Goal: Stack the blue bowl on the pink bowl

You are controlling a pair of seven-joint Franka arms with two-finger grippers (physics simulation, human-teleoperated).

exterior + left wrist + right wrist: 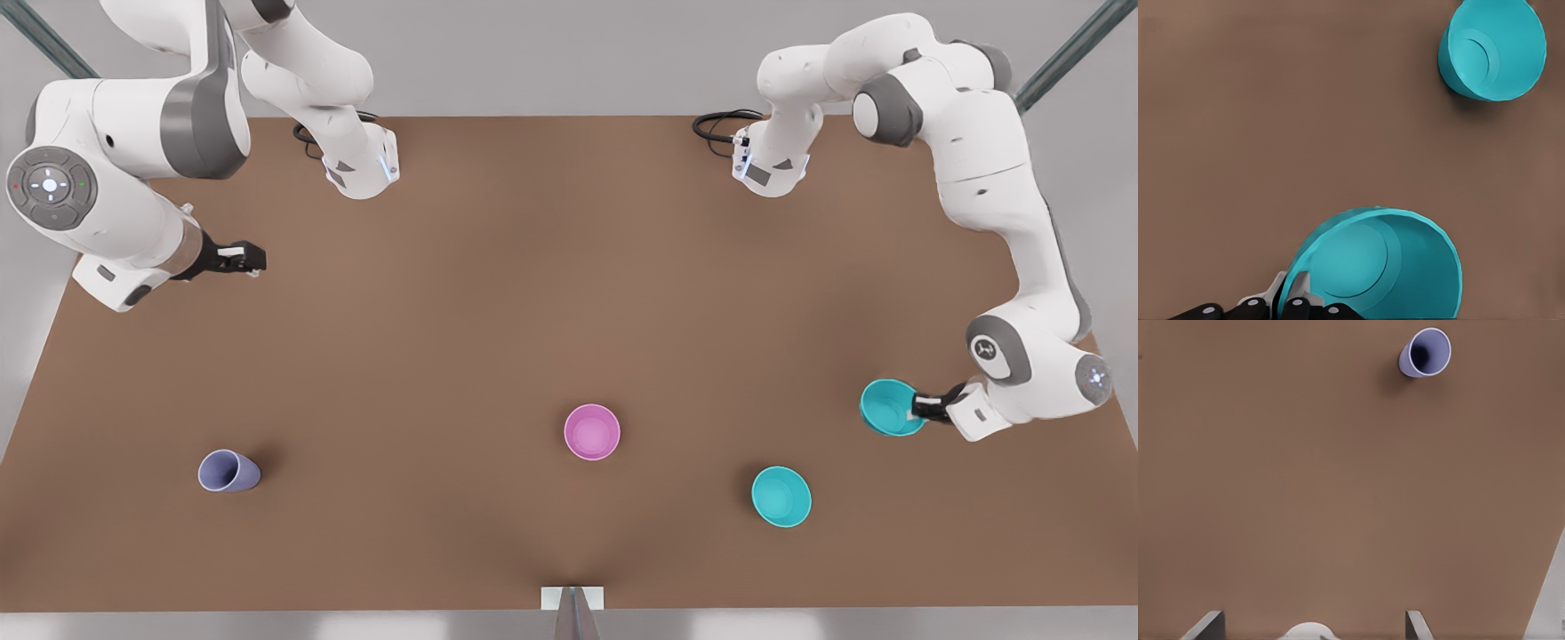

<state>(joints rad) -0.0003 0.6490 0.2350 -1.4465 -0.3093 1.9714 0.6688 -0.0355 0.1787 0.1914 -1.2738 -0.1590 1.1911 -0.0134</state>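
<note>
The blue bowl (889, 407), a deeper teal, is at the front view's right, tilted. My left gripper (920, 407) is shut on its rim. In the left wrist view the bowl (1378, 267) sits right at the fingers (1298, 293), one inside the wall and one outside. The pink bowl (592, 432) stands upright on the table near the middle, well apart from the blue bowl towards the front view's left. My right gripper (252, 258) waits at the front view's far left, open (1311, 620) with nothing between its fingers.
A lighter turquoise bowl (781, 496) (1495, 48) stands between the pink bowl and the held one, nearer the front edge. A lavender cup (228, 471) (1426, 352) stands upright at the front left. The brown table (498, 293) spreads wide between the arms.
</note>
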